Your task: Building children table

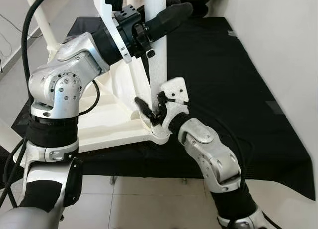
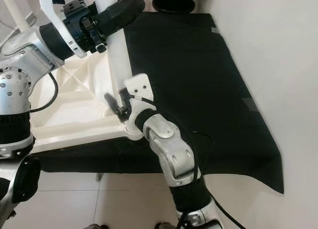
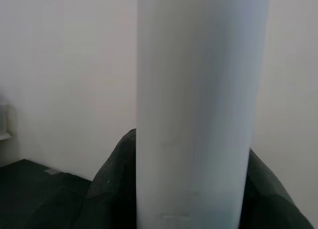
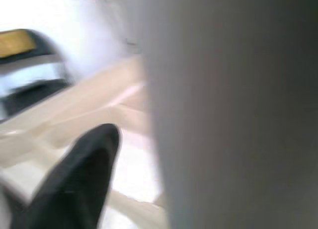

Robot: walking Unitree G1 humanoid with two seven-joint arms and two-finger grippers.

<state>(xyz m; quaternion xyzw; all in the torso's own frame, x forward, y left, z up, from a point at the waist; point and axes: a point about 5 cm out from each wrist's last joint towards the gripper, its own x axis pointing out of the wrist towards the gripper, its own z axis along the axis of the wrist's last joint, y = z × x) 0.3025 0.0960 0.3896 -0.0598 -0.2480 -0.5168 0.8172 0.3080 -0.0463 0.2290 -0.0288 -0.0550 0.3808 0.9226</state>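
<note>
A white plastic children's table lies upside down on a black cloth. A white table leg stands upright at its near right corner. My left gripper is shut on the leg high up, its black fingers wrapped around it on both sides. My right gripper is down at the leg's foot by the corner socket. One black finger stands a little apart from the leg, so the gripper is open around the leg; the other finger is hidden behind the leg.
The black cloth covers a table top to the right, up to a white wall. Light tiles lie in front. Another white leg rises at the table's far left. A black cable hangs by my left shoulder.
</note>
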